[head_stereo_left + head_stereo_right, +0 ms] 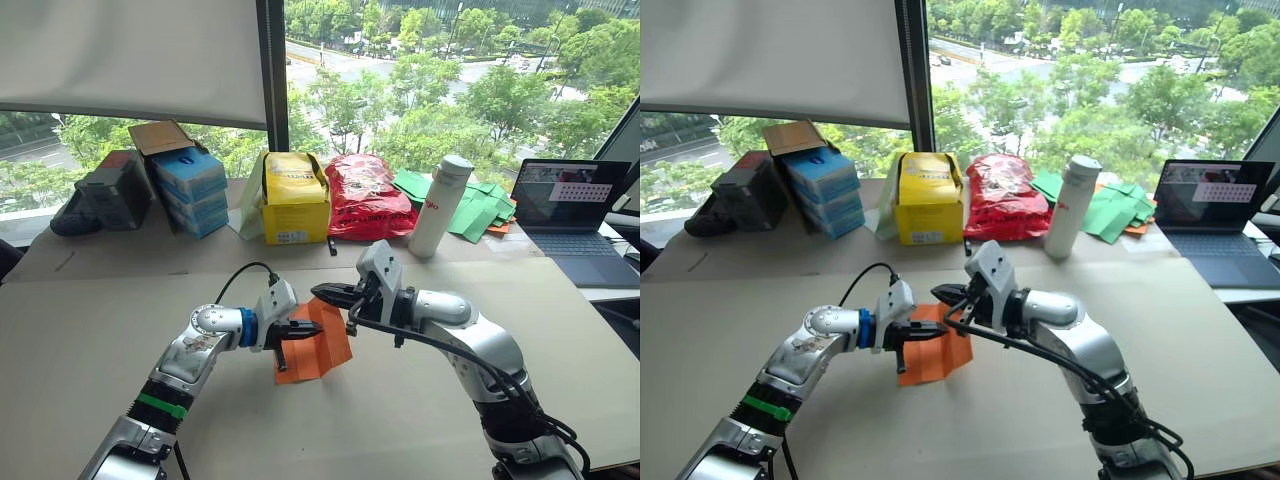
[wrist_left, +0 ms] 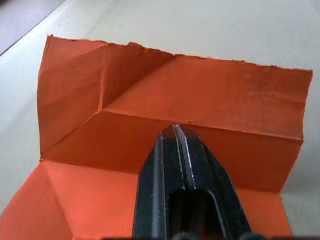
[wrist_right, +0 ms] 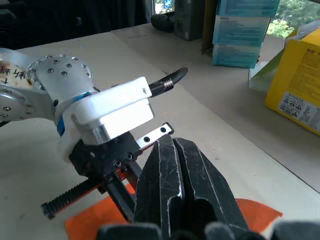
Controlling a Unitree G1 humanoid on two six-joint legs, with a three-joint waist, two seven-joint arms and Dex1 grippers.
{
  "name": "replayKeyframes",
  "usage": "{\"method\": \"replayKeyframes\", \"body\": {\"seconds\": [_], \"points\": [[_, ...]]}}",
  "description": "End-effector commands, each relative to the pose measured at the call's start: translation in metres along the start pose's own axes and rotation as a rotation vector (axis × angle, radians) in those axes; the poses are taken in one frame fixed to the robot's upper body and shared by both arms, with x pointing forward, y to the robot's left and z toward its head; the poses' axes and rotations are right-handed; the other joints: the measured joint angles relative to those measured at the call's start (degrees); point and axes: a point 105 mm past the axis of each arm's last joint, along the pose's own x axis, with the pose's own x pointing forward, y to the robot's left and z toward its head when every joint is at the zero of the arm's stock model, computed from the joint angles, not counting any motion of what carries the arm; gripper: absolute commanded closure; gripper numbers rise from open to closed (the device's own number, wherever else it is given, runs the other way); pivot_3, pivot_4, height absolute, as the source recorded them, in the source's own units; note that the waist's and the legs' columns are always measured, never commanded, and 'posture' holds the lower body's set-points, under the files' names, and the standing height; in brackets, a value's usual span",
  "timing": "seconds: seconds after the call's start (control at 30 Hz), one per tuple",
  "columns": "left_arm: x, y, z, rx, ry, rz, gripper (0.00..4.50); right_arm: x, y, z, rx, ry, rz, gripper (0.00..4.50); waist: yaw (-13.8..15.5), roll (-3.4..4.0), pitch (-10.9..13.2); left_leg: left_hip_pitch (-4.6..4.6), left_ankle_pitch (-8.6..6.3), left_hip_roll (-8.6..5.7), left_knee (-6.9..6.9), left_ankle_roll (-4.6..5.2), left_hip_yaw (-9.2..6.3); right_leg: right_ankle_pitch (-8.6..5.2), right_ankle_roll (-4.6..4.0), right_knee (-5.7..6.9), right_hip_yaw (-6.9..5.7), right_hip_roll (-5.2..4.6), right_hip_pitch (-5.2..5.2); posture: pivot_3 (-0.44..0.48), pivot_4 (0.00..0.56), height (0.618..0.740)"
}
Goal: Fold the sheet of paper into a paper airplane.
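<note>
Mid-surface (image 1: pixel 90 330), the creased sheet of paper (image 1: pixel 322 350) sits half-lifted; left pincer (image 1: pixel 300 331) is closed on nothing over its middle, right pincer (image 1: pixel 325 292) hovers just above, fingers closed on nothing.

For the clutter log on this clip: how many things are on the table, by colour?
Orange: 1, the sheet of paper
Yellow: 1, box
Red: 1, bag
White: 1, bottle
Green: 1 pile of folded papers
Blue: 1 stack of boxes
Dark: 2, laptop, dark box
Total: 8
</note>
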Motion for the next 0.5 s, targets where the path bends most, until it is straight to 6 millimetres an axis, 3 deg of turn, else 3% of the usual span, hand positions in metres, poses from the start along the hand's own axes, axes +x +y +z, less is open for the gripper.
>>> {"method": "replayKeyframes", "body": {"seconds": [0.03, 0.23, 0.33, 0.5], "points": [[0.002, 0.000, 0.009, 0.039, -0.025, 0.002, 4.50, 0.015, -0.007, -0.019, -0.042, 0.114, -0.050, 4.48, -0.2, 0.00, 0.0, -0.03, 0.00, -0.01, 0.01, 0.00, 0.02, 0.00, 0.01, 0.08, 0.01, -0.02, -0.01, 0.000, 0.150, 0.740], [-0.014, -0.002, -0.006, 0.019, 0.020, 0.022, 4.50, 0.005, -0.027, -0.063, -0.023, 0.275, -0.160, 4.48, -0.2, 0.00, 0.0, -0.13, -0.05, -0.04, 0.09, 0.10, 0.03, 0.05, 0.12, -0.02, 0.01, -0.07, 0.00, 0.000, 0.150, 0.740], [-0.028, -0.003, -0.026, 0.010, 0.088, 0.052, 4.50, -0.008, -0.026, -0.089, -0.005, 0.365, -0.167, 4.48, -0.4, 0.00, 0.0, -0.11, -0.05, 0.00, 0.07, 0.09, 0.02, 0.05, 0.12, -0.03, 0.00, -0.06, -0.01, 0.000, 0.150, 0.740], [-0.038, 0.000, -0.041, -0.015, 0.133, 0.108, 4.50, -0.022, -0.021, -0.109, 0.020, 0.423, -0.173, 4.48, -0.4, 0.02, 0.0, 0.17, -0.10, 0.02, 0.06, 0.18, -0.01, 0.04, 0.12, -0.18, 0.05, -0.14, 0.22, 0.000, 0.150, 0.740]]}}
